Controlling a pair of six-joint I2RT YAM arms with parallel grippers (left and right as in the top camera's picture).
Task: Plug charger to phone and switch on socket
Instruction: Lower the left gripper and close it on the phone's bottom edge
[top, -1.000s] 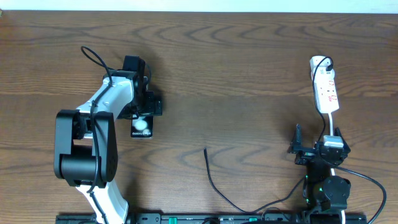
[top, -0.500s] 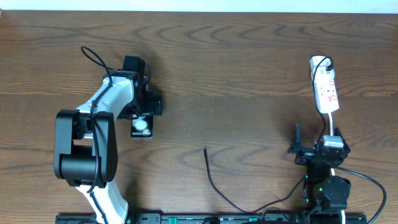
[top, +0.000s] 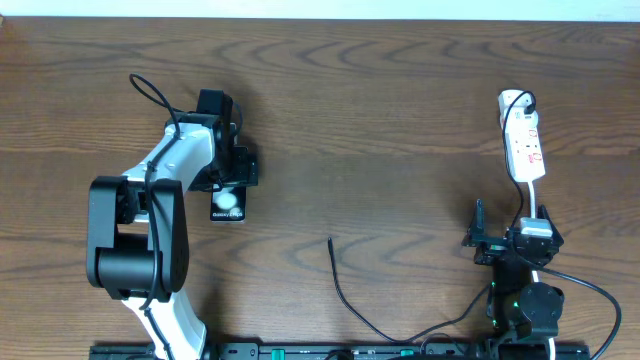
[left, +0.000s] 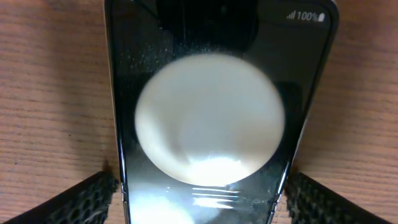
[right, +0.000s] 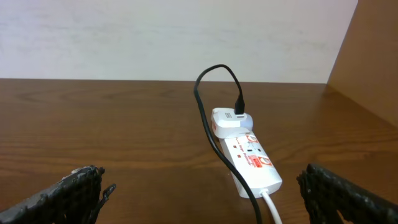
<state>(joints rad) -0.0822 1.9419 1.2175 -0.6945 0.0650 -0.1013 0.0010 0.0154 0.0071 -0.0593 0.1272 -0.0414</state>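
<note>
Left tool (left: 199, 190) straddles phone (top: 228, 203), 2 pads (left: 93, 193) seemingly pinching its edges. Right tool (right: 202, 193) wide, empty. Pin phone flat on worktop (top: 400, 120); bring charger (top: 340, 285) tip in square.

Items seen only in part or unclear.
Phone (left: 205, 124): lower end cut off in the left wrist view, screen mostly lost under round white glare. From overhead its far end is hidden under the left gripper (top: 232, 172), and its white text is small but readable. Fingers (left: 74, 202): only tips show; contact with phone unclear. Socket (right: 249, 154): markings illegible, white cord (right: 268, 208) cut off at bottom edge.
</note>
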